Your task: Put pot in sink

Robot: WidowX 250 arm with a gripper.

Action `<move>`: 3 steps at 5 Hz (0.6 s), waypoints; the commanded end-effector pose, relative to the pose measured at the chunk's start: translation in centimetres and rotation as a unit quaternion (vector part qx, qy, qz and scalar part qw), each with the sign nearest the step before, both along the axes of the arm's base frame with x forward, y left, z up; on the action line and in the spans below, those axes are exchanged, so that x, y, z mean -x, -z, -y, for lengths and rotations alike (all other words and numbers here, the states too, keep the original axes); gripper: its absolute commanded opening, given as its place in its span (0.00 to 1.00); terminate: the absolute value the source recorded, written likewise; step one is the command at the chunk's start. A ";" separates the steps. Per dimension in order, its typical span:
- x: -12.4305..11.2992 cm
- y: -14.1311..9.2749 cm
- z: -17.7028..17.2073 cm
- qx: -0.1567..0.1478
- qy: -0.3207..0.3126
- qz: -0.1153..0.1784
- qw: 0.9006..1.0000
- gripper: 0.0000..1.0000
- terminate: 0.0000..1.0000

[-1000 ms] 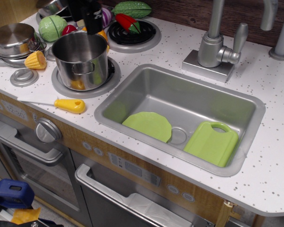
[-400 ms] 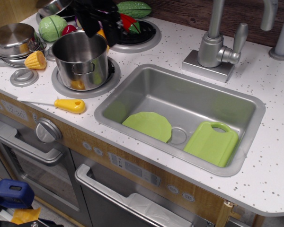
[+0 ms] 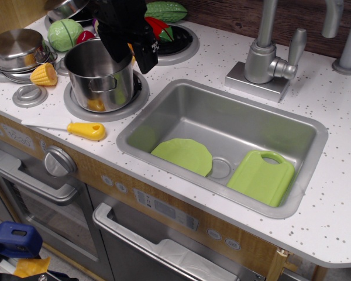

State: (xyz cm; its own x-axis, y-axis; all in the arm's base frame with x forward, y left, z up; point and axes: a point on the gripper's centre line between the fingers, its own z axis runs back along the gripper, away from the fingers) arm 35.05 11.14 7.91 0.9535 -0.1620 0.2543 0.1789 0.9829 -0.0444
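Gripper [image 3: 131, 50] hanging over the pot's [image 3: 100, 79] far right rim. Sink [image 3: 164, 111] lying right of the gripper and nearer the camera. Lidded pot [image 3: 14, 50] sitting far left of it.
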 end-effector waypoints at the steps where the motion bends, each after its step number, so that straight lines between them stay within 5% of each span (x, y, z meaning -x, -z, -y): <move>1: 0.3 -1.5 -1.5 -0.007 0.004 0.032 0.999 1.00 0.00; 3: 0.7 0.7 -2.3 0.005 0.012 0.039 0.999 1.00 0.00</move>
State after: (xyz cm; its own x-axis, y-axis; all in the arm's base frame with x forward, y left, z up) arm 34.51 12.80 5.38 0.9313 -0.1878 0.3122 0.2200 0.9729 -0.0709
